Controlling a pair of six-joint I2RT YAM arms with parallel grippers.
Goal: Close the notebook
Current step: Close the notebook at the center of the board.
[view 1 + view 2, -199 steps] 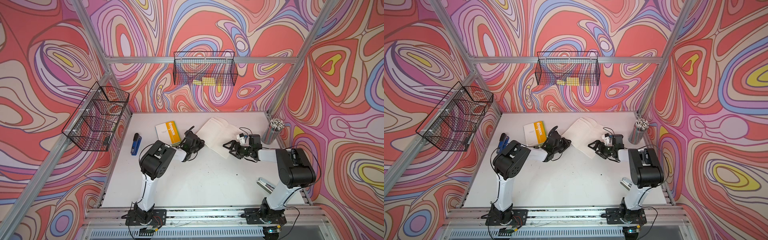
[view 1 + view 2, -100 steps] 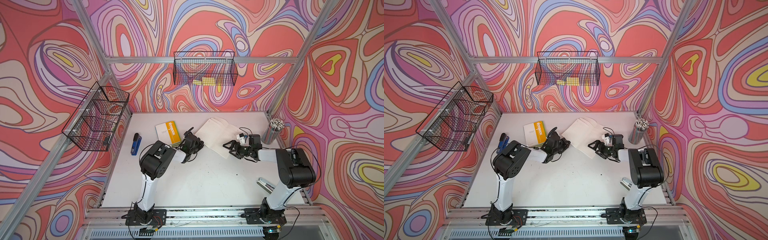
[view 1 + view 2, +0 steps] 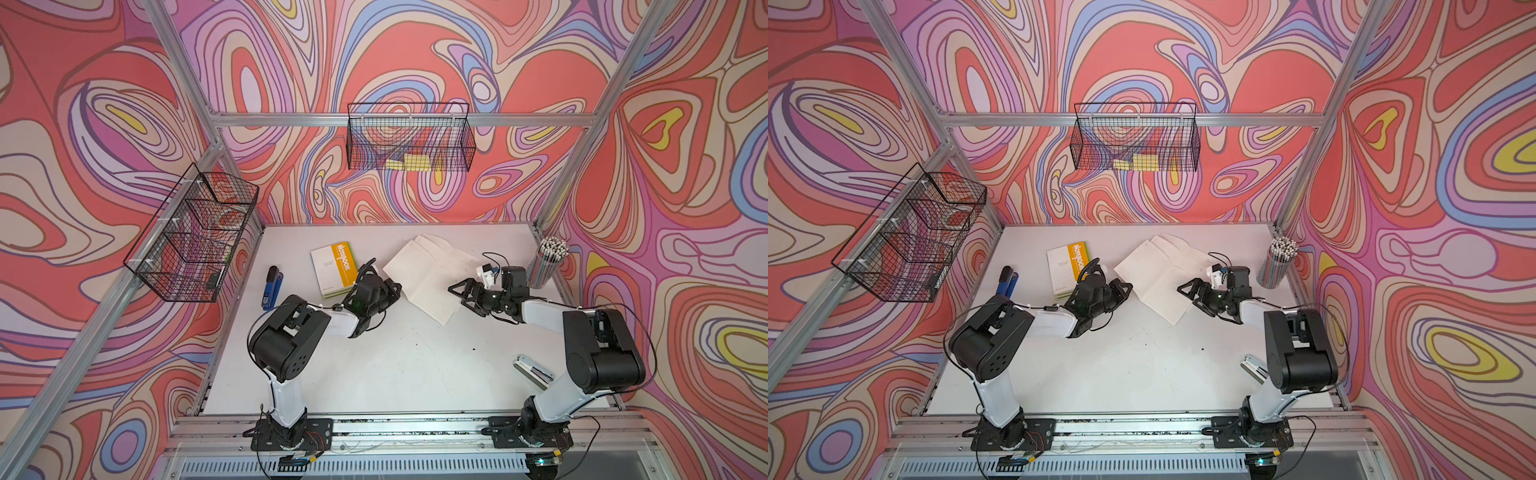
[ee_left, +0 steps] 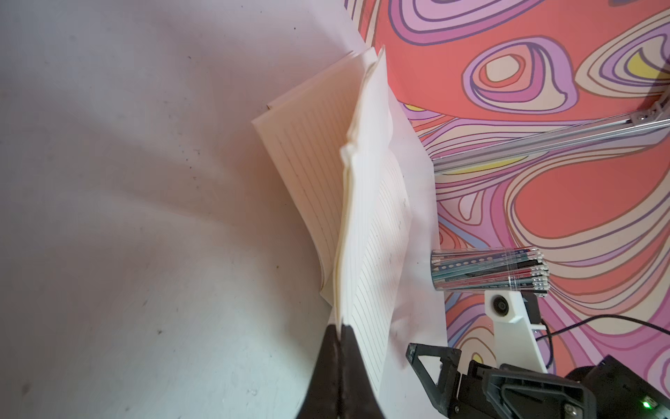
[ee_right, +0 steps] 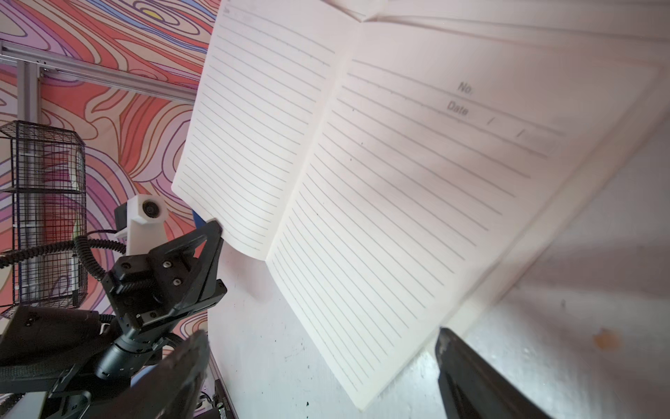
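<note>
The notebook (image 3: 432, 274) (image 3: 1158, 278) lies open on the white table, lined pages up, between my two arms. My left gripper (image 3: 395, 286) (image 4: 340, 328) is shut on the near corner of its left-hand pages (image 4: 369, 217). That corner is lifted off the table and the pages curl up from it. In the right wrist view, the left gripper's tip (image 5: 214, 228) pinches the page corner of the notebook (image 5: 380, 163). My right gripper (image 3: 457, 296) (image 5: 319, 337) stands open at the notebook's right-hand front corner, holding nothing.
A closed orange and green notebook (image 3: 334, 270) lies left of my left gripper, with a blue stapler (image 3: 272, 286) beyond it. A pencil cup (image 3: 548, 262) stands at the right edge. A silver stapler (image 3: 534, 372) lies by the right arm. Wire baskets (image 3: 409, 141) (image 3: 191, 237) hang on the walls.
My left gripper has closed fully on the page corner and drawn slightly back to the left. The right arm has moved slightly.
</note>
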